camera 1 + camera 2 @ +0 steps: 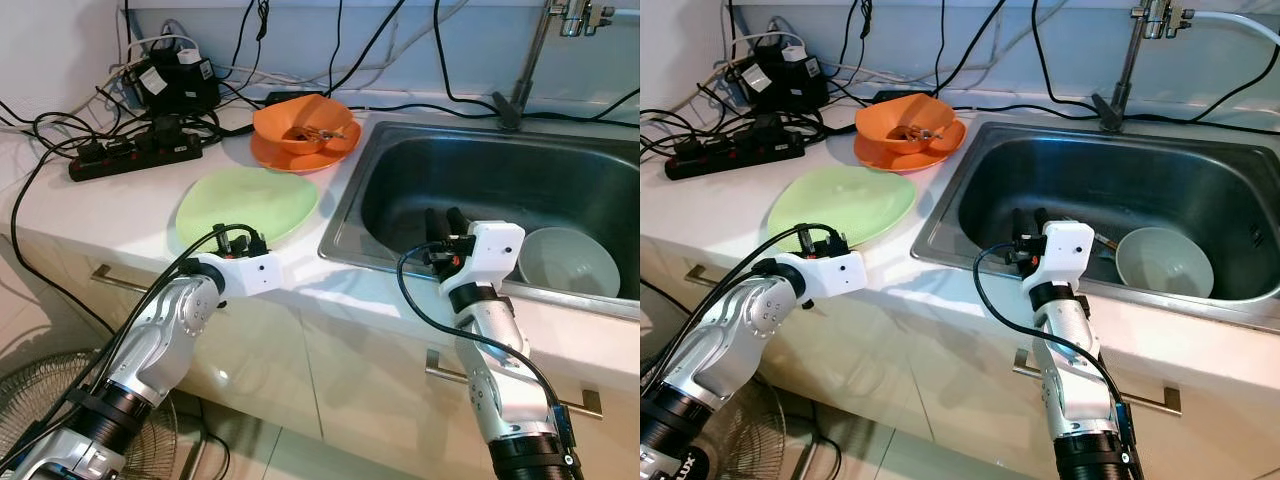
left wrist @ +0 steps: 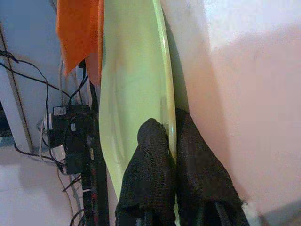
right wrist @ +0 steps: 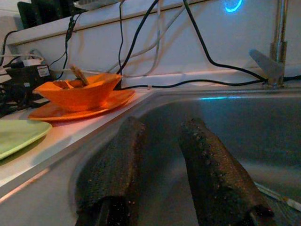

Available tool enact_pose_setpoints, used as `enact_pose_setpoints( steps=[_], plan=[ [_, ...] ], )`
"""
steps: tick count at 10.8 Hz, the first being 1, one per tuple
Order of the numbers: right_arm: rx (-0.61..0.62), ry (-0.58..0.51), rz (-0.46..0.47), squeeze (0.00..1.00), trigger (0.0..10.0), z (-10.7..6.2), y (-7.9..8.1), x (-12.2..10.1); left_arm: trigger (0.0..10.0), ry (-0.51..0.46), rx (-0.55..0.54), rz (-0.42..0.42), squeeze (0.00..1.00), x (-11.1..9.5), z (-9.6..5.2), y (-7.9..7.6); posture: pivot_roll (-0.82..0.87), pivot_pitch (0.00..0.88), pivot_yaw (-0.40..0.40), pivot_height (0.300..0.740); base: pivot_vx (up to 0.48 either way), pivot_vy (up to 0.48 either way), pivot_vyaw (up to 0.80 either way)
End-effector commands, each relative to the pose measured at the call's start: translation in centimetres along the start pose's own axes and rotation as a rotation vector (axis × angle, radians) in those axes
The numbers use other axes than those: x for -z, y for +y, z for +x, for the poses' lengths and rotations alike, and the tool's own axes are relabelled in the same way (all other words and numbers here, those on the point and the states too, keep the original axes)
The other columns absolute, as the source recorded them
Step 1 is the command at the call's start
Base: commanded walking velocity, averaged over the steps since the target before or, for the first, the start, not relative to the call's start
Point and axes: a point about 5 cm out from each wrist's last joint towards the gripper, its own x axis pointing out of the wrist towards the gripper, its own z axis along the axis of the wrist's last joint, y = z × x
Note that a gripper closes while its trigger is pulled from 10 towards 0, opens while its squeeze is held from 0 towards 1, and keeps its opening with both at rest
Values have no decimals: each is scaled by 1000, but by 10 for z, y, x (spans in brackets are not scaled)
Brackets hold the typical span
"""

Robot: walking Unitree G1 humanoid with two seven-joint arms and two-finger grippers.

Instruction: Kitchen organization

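A pale green plate (image 1: pixel 252 198) lies flat on the white counter, left of the sink. My left gripper (image 1: pixel 240 238) is at the plate's near edge. In the left wrist view its two black fingers (image 2: pixel 153 155) are shut on the plate's rim (image 2: pixel 165 101), one above and one below. My right gripper (image 1: pixel 445 220) is held above the steel sink (image 1: pixel 345 250) near its front left wall, open with nothing between its fingers (image 3: pixel 117 165). A white bowl (image 1: pixel 568 262) sits in the sink to the right of that gripper.
An orange bowl (image 1: pixel 303 122) with scraps sits on an orange plate behind the green plate. A black power strip (image 1: pixel 135 152) and tangled cables crowd the back left of the counter. The faucet (image 1: pixel 520 80) rises behind the sink. A floor fan (image 1: pixel 30 400) stands below on the left.
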Motion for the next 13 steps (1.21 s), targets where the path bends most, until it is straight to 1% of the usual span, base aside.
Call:
enact_pose_setpoints(
  steps=[1,3,5,6,7,9,11,13],
  plan=[
    [-9,14,10,0,10000,3,2,1,0,13,20,-2,0,2,2,-3,77,37,115,740,0,0,0],
    [-17,16,10,0,10000,4,3,1,0,25,3,-32,0,-2,-1,-9,79,35,113,740,0,0,0],
    [-20,16,8,0,10000,5,3,1,0,11,18,-55,0,-8,-9,-18,81,35,107,740,0,0,0],
    [-21,16,7,0,10000,6,2,1,0,5,21,-60,0,-9,-12,-21,84,36,104,740,0,0,0],
    [-24,18,7,0,10000,7,2,1,10000,14,1,-65,0,-8,-16,-22,89,37,101,740,0,0,0],
    [-33,18,9,0,10000,8,4,1,10000,27,-67,-67,0,-8,-20,-13,94,34,95,740,0,0,0],
    [-38,17,9,0,10000,9,4,1,10000,13,-233,-43,0,-13,-25,12,101,32,90,740,0,0,0],
    [-40,15,10,0,10000,10,4,1,10000,-9,-367,-27,0,-18,-28,30,101,32,90,740,0,0,0]
  ],
)
